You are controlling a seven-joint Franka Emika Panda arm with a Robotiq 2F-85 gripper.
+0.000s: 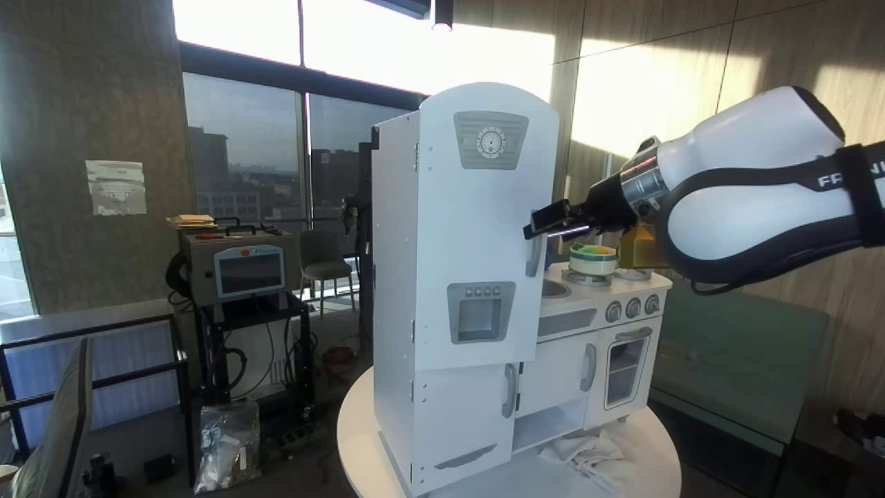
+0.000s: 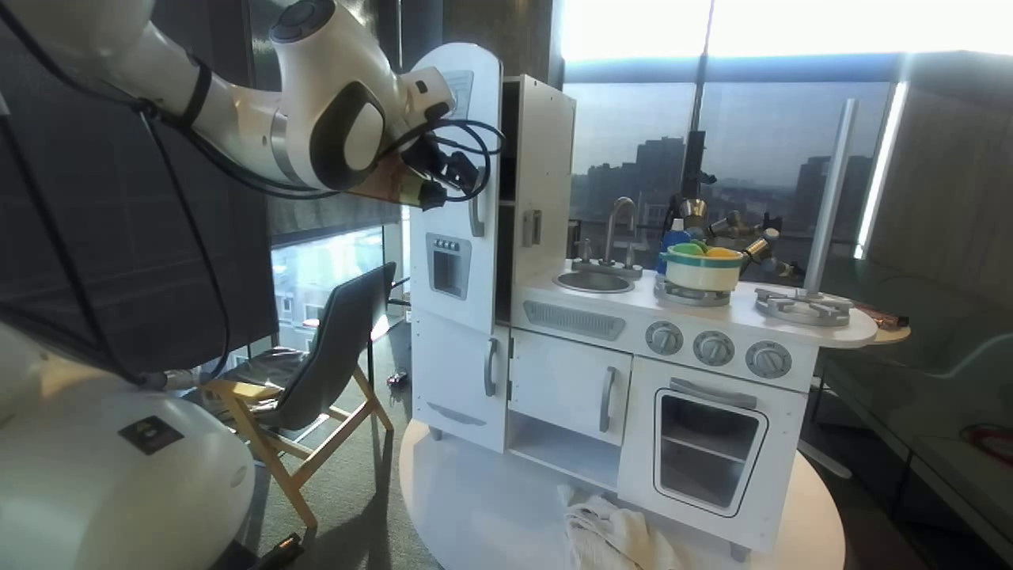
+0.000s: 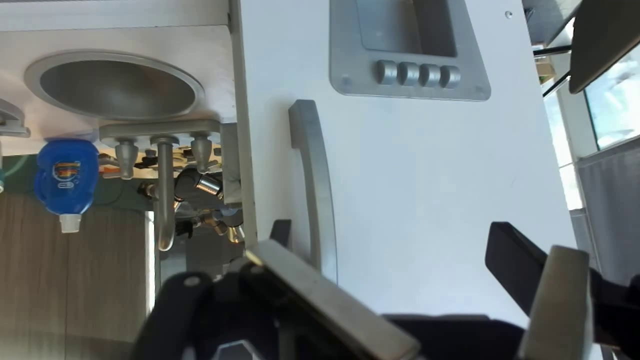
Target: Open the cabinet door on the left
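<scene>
At the left of the toy kitchen [image 2: 566,380], the cabinet door [image 2: 455,220] is seen ajar. The hand [image 3: 390,229] is spread wide, one finger [image 3: 335,300] near the handle [image 3: 320,185]; contact cannot be confirmed. That finger is best hooked behind the free edge [image 3: 242,100], and the door swept outward around the hinge [image 1: 417,158]. On the arm [image 1: 757,149] "FR" can be read; the label [image 3: 66,171] on the blue bottle [image 3: 67,195] cannot.
</scene>
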